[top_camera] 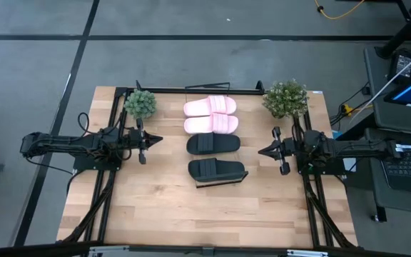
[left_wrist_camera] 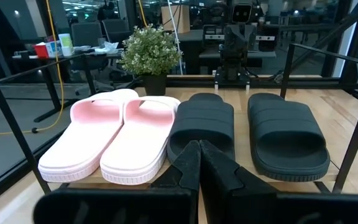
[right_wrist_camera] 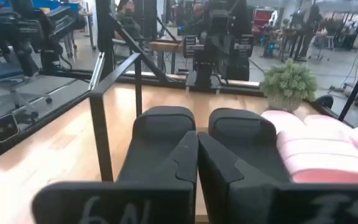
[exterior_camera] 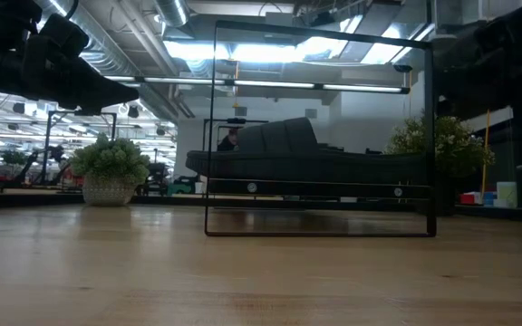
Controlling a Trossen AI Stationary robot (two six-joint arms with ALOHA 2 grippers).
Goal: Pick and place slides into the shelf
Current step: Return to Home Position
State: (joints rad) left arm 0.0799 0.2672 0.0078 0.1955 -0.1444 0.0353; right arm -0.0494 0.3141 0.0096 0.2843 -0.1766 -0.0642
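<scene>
Wooden tabletop filling high view, shelf running far to near down its middle. All four slides lying on it in row: pink slides far, black slides near. Nearest black slide sitting askew against dark lip; judging it could be slipping off if arm is nudging rack while heading home. Left gripper hovering left of row, right gripper right of it, both pinched closed, gripping nothing, touching nothing.
</scene>
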